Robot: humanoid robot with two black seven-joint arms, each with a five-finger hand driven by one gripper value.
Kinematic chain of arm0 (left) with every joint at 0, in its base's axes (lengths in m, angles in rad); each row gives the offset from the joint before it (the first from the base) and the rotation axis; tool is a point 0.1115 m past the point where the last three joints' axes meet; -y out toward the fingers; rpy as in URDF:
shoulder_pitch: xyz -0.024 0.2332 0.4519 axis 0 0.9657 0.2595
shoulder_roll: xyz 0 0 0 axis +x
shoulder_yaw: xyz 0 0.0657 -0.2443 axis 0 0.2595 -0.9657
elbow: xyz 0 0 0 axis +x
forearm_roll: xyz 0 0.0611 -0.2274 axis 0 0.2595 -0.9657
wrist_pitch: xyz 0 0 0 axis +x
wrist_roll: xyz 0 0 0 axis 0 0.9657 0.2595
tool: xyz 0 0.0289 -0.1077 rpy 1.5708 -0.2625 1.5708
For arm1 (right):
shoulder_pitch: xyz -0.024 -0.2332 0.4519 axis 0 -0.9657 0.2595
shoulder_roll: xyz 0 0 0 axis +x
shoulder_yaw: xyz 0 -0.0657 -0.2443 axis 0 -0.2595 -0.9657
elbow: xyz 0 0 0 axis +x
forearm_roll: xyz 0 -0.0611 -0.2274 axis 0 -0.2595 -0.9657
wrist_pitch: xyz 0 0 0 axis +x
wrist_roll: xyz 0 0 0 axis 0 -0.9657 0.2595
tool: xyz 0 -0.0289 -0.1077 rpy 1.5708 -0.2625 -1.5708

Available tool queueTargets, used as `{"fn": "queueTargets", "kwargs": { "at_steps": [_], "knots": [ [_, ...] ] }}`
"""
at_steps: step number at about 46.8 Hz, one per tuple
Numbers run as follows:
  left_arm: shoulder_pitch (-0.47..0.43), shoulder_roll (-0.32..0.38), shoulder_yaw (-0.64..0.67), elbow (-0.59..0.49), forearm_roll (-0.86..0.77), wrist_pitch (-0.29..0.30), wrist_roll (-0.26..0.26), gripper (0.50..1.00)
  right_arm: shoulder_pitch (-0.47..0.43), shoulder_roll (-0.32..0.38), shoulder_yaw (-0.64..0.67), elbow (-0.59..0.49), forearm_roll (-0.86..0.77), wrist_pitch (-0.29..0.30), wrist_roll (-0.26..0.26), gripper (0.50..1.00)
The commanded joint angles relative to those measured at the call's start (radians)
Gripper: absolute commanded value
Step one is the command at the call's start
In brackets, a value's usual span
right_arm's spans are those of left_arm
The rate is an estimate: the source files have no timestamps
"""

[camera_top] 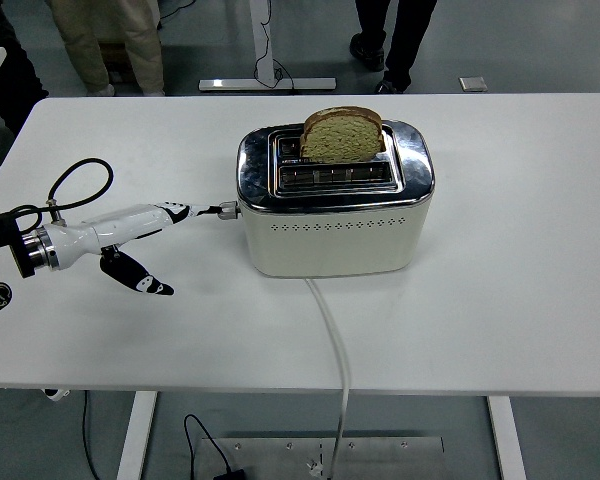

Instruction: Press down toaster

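A cream and chrome toaster stands in the middle of the white table. A slice of brown bread sticks up from its rear slot; the front slot is empty. The toaster's lever knob sits on its left end, slightly lowered. My left hand reaches in from the left with its fingers stretched out. One fingertip touches the knob, and the thumb hangs down below. The hand holds nothing. My right arm is out of view.
The toaster's white cord runs from its front over the table's near edge. People's legs stand behind the table's far edge. A black cable loop rises from my left wrist.
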Motion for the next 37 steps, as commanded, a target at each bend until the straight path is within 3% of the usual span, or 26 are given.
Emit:
{"fn": "queueTargets", "kwargs": {
  "at_steps": [1, 37],
  "knots": [
    [0.0, -0.004, 0.002, 0.009, 0.0, 0.0, 0.0, 1.0, 0.0, 0.0, 0.0, 0.001, 0.0, 0.0, 0.0, 0.998],
    [0.0, -0.061, 0.039, 0.078, 0.0, 0.001, 0.0, 1.0, 0.0, 0.0, 0.0, 0.001, 0.0, 0.0, 0.0, 0.998]
  ]
}}
